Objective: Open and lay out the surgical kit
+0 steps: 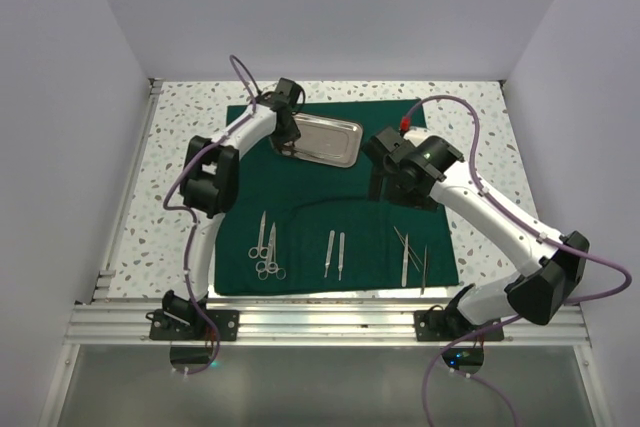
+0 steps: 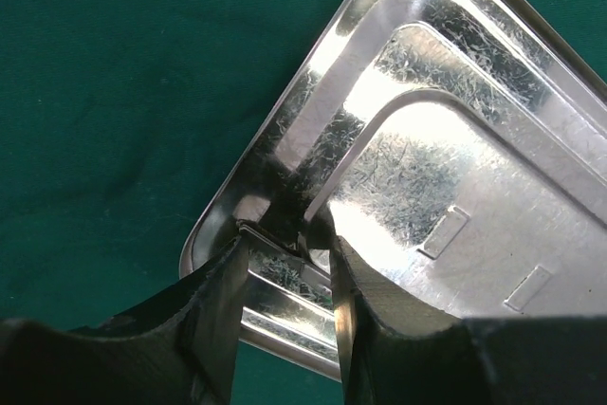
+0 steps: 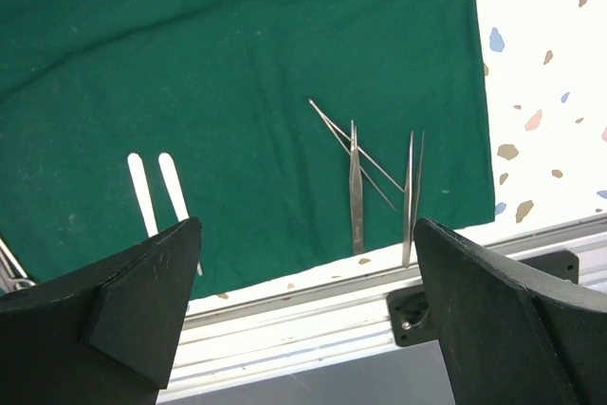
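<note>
The dark green cloth (image 1: 300,187) lies spread flat on the table. At its far middle sits the shiny steel tray (image 1: 330,140), which fills the left wrist view (image 2: 446,168). My left gripper (image 1: 284,134) (image 2: 285,246) straddles the tray's near-left corner and is closing on the rim, one finger (image 2: 220,320) outside and the other inside. Along the cloth's near edge lie ring-handled scissors (image 1: 266,249), two slim flat instruments (image 1: 334,253) (image 3: 152,192) and tweezers (image 1: 405,255) (image 3: 357,189). My right gripper (image 1: 395,185) (image 3: 305,234) hangs open and empty above the cloth.
The speckled tabletop (image 1: 175,157) (image 3: 541,92) borders the cloth on both sides. An aluminium rail (image 1: 330,319) (image 3: 313,320) runs along the near edge, carrying the arm bases. White walls close in the left, right and back.
</note>
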### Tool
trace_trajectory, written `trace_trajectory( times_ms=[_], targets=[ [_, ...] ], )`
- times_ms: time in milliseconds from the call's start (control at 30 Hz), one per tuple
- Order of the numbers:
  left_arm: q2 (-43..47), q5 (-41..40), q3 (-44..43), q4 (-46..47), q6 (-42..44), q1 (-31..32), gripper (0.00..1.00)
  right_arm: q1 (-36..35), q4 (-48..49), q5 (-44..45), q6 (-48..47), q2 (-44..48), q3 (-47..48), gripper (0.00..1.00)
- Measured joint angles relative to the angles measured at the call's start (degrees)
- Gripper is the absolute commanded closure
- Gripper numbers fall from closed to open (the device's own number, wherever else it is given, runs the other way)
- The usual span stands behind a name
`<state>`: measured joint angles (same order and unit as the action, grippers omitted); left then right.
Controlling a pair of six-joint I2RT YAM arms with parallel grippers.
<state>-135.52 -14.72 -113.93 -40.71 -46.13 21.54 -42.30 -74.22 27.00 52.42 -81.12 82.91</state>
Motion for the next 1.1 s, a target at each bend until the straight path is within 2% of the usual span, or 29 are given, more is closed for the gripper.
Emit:
trace_trajectory(
  times_ms=[167,333,700,800,1100],
  targets=[
    [-0.3,-0.3,-0.1,0.0,-0.4,0.5,0.57,1.7,0.7,-1.0,-2.2,-0.9,0.0,0.02],
    [-1.8,-0.8,-2.3,-0.2,-1.0,0.5,0.64,3.5,2.2,-1.8,-4.2,-2.1,0.0,0.01],
    [-6.5,-1.7,-8.6,2.2,-1.5,0.1,0.87,8.5,3.7,-4.1,-8.4,-2.9,0.0,0.02],
    [-7.2,-1.4,-9.4,3.6,-1.5,-0.1,0.99,10.0,4.0,-4.5,-9.4,-2.9,0.0,0.02],
    [-8.5,0.2,-10.0,8.2,-0.5,-0.5,1.0,13.3,5.5,-6.0,-11.6,-3.1,0.0,0.02]
  ],
)
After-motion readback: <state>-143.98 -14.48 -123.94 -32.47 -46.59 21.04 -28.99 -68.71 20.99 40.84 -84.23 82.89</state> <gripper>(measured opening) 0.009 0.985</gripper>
